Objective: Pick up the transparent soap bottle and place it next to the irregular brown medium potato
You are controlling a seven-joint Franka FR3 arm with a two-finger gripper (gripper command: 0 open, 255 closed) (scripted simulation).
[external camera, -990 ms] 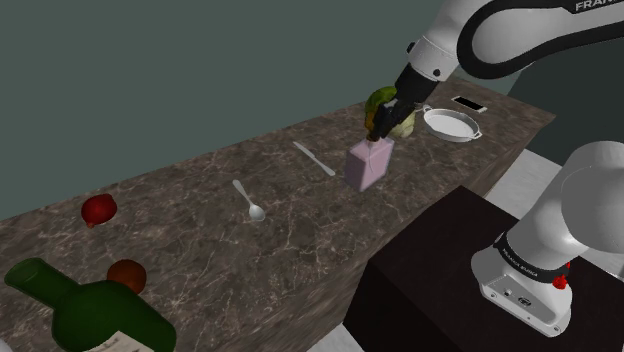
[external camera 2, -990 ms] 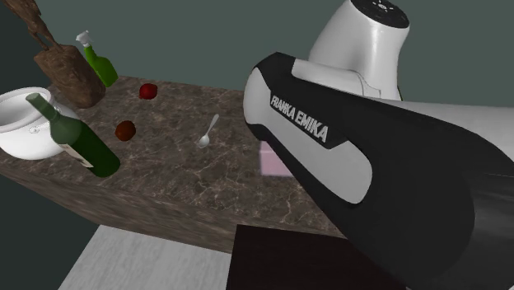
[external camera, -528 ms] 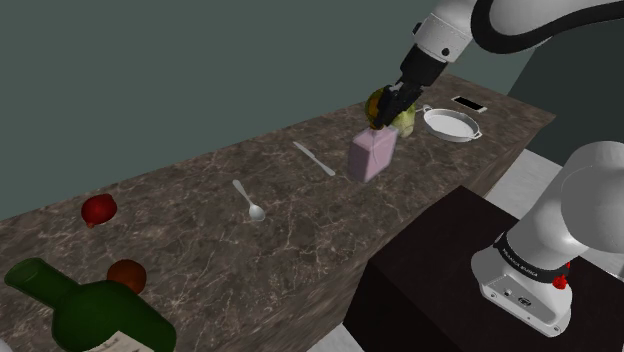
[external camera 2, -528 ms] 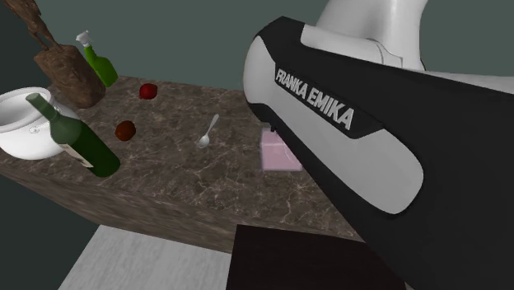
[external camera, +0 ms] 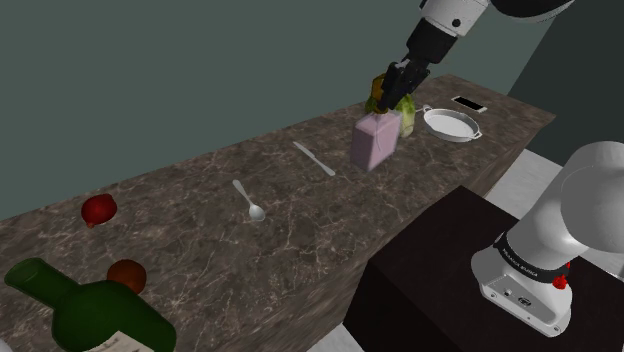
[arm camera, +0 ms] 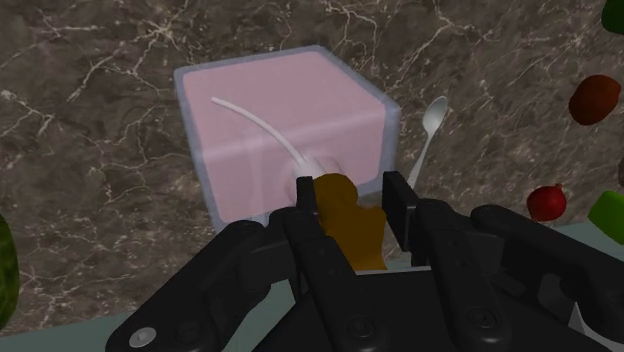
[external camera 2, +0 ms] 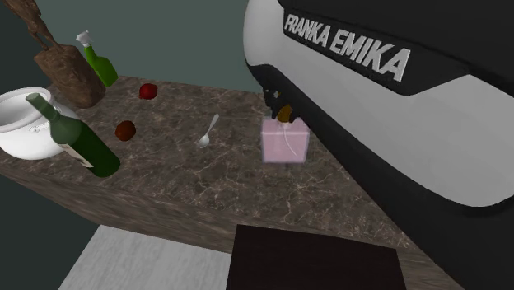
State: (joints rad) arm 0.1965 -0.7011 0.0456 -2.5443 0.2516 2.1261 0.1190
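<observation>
The soap bottle [external camera: 373,142] is a see-through block of pink liquid with a brown pump top. It hangs a little above the marble counter [external camera: 300,235], tilted slightly. My gripper [external camera: 392,88] is shut on the brown pump top, and in the wrist view the black fingers [arm camera: 398,207] clasp it with the pink body [arm camera: 285,130] below my gripper [arm camera: 348,205]. The second exterior view shows the bottle [external camera 2: 284,142] under the arm. The brown round potato [external camera: 127,275] lies far along the counter near the green wine bottle, also seen as the potato [external camera 2: 125,129].
A spoon [external camera: 250,200] and a knife [external camera: 314,159] lie mid-counter. A red fruit [external camera: 98,209] sits near the potato. A white dish [external camera: 451,124] and a greenish item [external camera: 405,120] stand by the gripper. A wine bottle [external camera 2: 74,136], white bowl [external camera 2: 21,123] and spray bottle [external camera 2: 99,62] crowd the far end.
The gripper has risen with the soap bottle in it, lifting it off the counter and slightly toward the shoulder view's right.
</observation>
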